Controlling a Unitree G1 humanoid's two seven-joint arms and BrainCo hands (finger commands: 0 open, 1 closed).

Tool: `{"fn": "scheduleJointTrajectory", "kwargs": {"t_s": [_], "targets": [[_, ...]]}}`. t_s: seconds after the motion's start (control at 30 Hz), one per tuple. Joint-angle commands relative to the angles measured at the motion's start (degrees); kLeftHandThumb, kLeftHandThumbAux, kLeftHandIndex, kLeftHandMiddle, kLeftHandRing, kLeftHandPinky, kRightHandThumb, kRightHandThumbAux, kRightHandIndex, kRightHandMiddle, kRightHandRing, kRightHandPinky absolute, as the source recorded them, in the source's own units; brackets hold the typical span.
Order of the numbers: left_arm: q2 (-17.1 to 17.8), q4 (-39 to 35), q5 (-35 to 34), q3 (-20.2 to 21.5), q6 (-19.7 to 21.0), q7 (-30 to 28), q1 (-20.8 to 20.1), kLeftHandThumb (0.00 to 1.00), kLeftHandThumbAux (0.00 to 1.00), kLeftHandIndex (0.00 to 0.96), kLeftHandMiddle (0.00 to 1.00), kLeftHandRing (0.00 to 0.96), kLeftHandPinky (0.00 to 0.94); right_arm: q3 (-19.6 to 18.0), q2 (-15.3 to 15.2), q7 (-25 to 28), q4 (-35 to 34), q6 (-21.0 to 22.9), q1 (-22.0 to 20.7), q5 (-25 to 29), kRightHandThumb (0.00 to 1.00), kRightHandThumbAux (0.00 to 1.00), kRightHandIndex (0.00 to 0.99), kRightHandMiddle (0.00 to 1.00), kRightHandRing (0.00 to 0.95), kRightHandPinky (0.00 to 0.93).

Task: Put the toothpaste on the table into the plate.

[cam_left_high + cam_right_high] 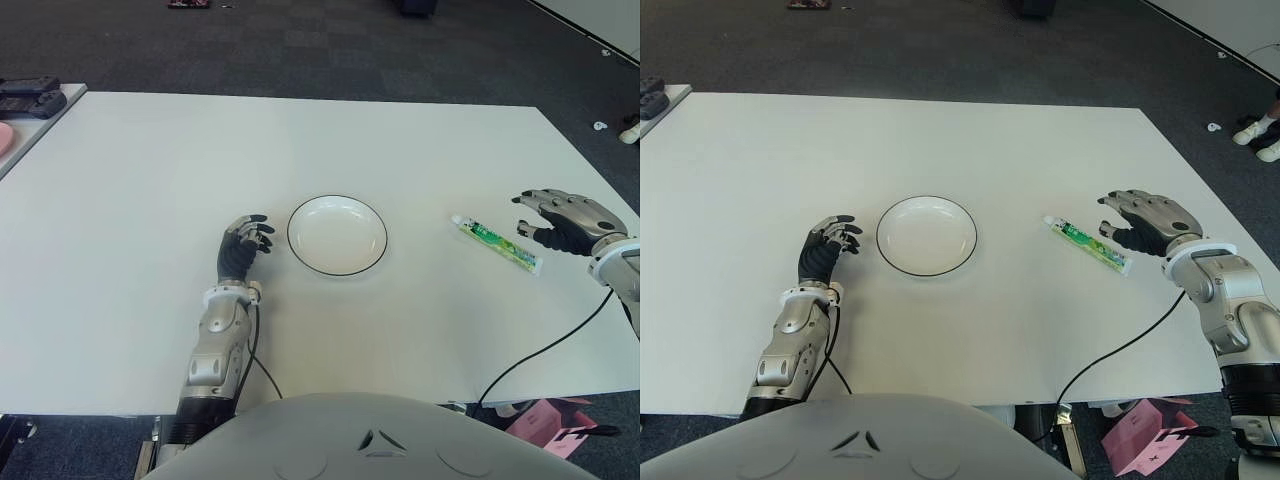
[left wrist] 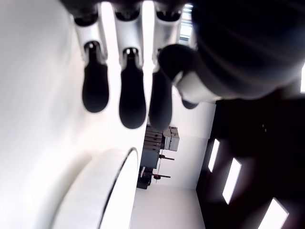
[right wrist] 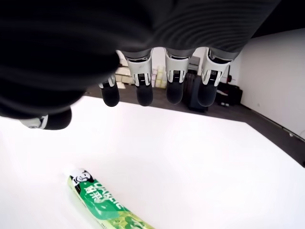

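A green and white toothpaste tube [image 1: 496, 244] lies flat on the white table [image 1: 300, 140], to the right of a round white plate [image 1: 337, 235] with a dark rim. The plate holds nothing. My right hand [image 1: 556, 222] hovers just right of the tube with its fingers spread and nothing in them; in the right wrist view the tube [image 3: 107, 201] lies below the fingertips [image 3: 174, 93], apart from them. My left hand [image 1: 243, 245] shows just left of the plate, fingers relaxed and holding nothing.
Dark devices [image 1: 30, 97] and a pink object [image 1: 4, 137] sit on a side table at the far left. A black cable [image 1: 540, 350] runs from my right arm over the table's front edge. Dark carpet lies beyond the table.
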Motion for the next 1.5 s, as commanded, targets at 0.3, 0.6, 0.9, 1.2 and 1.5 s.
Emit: {"fn": "scheduleJointTrajectory", "kwargs": {"t_s": [0.3, 0.6, 0.9, 1.2, 1.5], "targets": [[-2.18, 2.7, 0.23, 0.08, 4.93, 1.58, 3.83, 0.832, 0.682, 0.392, 0.508, 0.613, 0.597, 6.06, -1.5, 1.79, 8.32, -3.82, -7.86, 0.33, 0.637, 0.115, 0.0, 0.0, 0.0, 0.0], [-2.02, 1.55, 0.53, -0.32, 5.62, 1.98, 4.51, 0.833, 0.681, 0.392, 0.517, 0.623, 0.601, 9.43, -1.03, 0.38, 13.76, -5.5, -11.97, -0.53, 0.631, 0.104, 0.0, 0.0, 0.0, 0.0], [-1.83, 2.21, 0.66, -0.15, 4.61, 2.01, 4.63, 0.833, 0.681, 0.393, 0.518, 0.626, 0.608, 14.54, 0.46, -1.9, 20.58, -6.86, -17.45, -2.42, 0.621, 0.084, 0.0, 0.0, 0.0, 0.0], [-1.88, 2.17, 2.12, -0.45, 4.33, 3.0, 4.99, 0.831, 0.683, 0.387, 0.52, 0.633, 0.604, 16.27, -0.3, -2.98, 22.36, -8.15, -18.47, -1.89, 0.616, 0.077, 0.0, 0.0, 0.0, 0.0], [-2.46, 1.33, 0.78, 0.16, 4.14, 2.46, 5.91, 0.832, 0.681, 0.392, 0.513, 0.617, 0.592, 16.61, -0.81, -3.45, 22.62, -8.41, -18.36, -1.45, 0.616, 0.077, 0.0, 0.0, 0.0, 0.0]]}}
